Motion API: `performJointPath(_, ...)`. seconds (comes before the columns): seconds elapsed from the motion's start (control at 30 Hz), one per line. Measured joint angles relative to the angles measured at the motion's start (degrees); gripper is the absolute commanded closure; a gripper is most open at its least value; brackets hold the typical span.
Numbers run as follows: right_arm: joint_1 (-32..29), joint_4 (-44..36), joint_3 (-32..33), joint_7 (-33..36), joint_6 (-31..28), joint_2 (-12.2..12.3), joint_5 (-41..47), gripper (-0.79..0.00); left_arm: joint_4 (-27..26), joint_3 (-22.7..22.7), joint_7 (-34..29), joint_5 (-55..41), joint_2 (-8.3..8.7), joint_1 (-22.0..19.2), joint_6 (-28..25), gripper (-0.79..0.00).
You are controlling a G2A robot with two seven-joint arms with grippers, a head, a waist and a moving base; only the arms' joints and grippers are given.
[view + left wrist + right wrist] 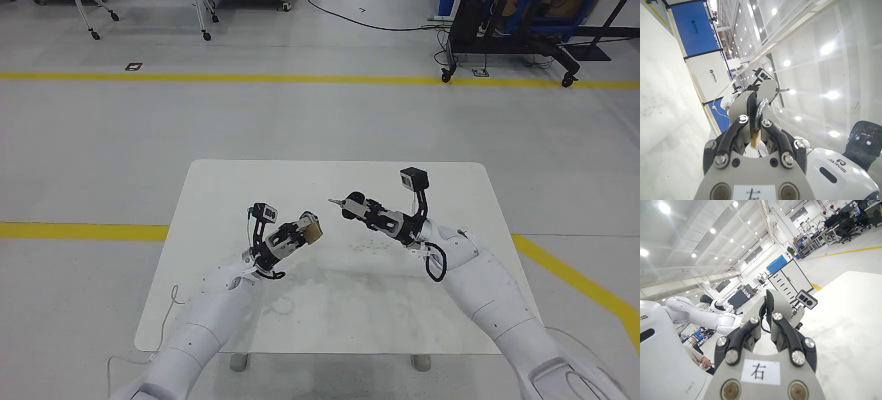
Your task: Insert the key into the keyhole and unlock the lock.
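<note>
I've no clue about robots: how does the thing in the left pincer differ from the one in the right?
The padlock in the left pincer is a chunky brass block with a silvery shackle; the key in the right pincer is thin and silvery. The key juts out beyond its pincer, toward the padlock; the padlock sits tight against its pincer. Both are clamped above the table, with a gap between them.

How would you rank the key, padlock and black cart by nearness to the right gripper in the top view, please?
1. key, in the right gripper.
2. padlock, in the left gripper opposite.
3. black cart, far off in the background.
</note>
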Motion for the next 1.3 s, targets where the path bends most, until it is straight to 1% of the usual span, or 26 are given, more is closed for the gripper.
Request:
performJointPath(0.07, 0.0, 0.0, 0.0, 0.0, 0.0, 0.0, 0.0, 0.0, -0.61, -0.11, 0.87, 0.63, 0.06, 0.16, 0.58, 0.0)
performJointPath(0.17, -0.15, -0.21, 0.06, -0.2, 0.12, -0.02, 0.13, 0.0, -2.54, -0.58, 5.08, 3.15, 0.35, 0.63, 4.52, 0.0)
performJointPath(0.27, -2.33, -2.48, 0.68, -3.17, 1.55, -0.02, 1.58, 0.0, -4.32, -0.87, 10.65, 5.59, 0.58, 0.14, 11.52, 0.0)
performJointPath(0.3, -3.48, -3.55, 0.84, -3.86, 2.23, 0.03, 2.75, 0.0, -4.68, -0.75, 13.07, 7.08, 0.64, -0.58, 15.33, 0.0)
performJointPath(0.37, -4.54, -4.29, 1.6, -3.76, 3.93, 0.33, 3.8, 0.0, -5.39, -0.54, 16.15, 9.54, 0.68, -2.19, 20.7, 0.0)
performJointPath(0.4, -4.98, -4.73, 2.41, -3.59, 5.49, 0.62, 3.12, 0.0, -6.04, -0.51, 17.24, 9.99, 0.56, -3.13, 23.6, 0.0)
performJointPath(0.5, -5.99, -6.51, 3.52, -3.3, 8.14, 0.99, 2.83, 0.0, -5.94, -0.77, 17.91, 5.76, 0.0, -5.16, 28.66, 0.0)
performJointPath(0.6, -5.96, -6.38, 3.47, -3.29, 7.97, 0.98, 2.92, 0.0, -4.76, -0.54, 19.29, 5.24, -0.3, -6.29, 29.89, 0.0)
performJointPath(1.07, -5.95, -6.37, 3.46, -3.3, 7.95, 0.98, 2.91, 0.0, -4.82, -0.54, 19.25, 5.35, -0.28, -6.22, 29.8, 0.0)
performJointPath(1.13, -6.05, -6.48, 3.38, -3.4, 8.05, 0.93, 3.0, 0.0, -5.18, -0.8, 20.08, 4.1, -0.41, -5.69, 30.41, 0.0)
performJointPath(1.17, -6.61, -7.14, 2.97, -3.94, 8.66, 0.74, 3.62, 0.0, -5.14, -0.94, 20.73, 3.09, -0.53, -5.44, 31.04, 0.0)
performJointPath(1.23, -8.34, -9.65, 2.08, -4.89, 12.94, 0.42, 8.59, 0.0, -4.92, -0.73, 21.12, 1.3, -0.86, -5.15, 32.71, 0.0)
performJointPath(1.3, -8.81, -9.72, 2.85, -3.44, 17.83, 0.65, 14.66, 0.0, -4.66, -0.37, 20.23, -0.21, -1.18, -5.07, 34.22, 0.0)
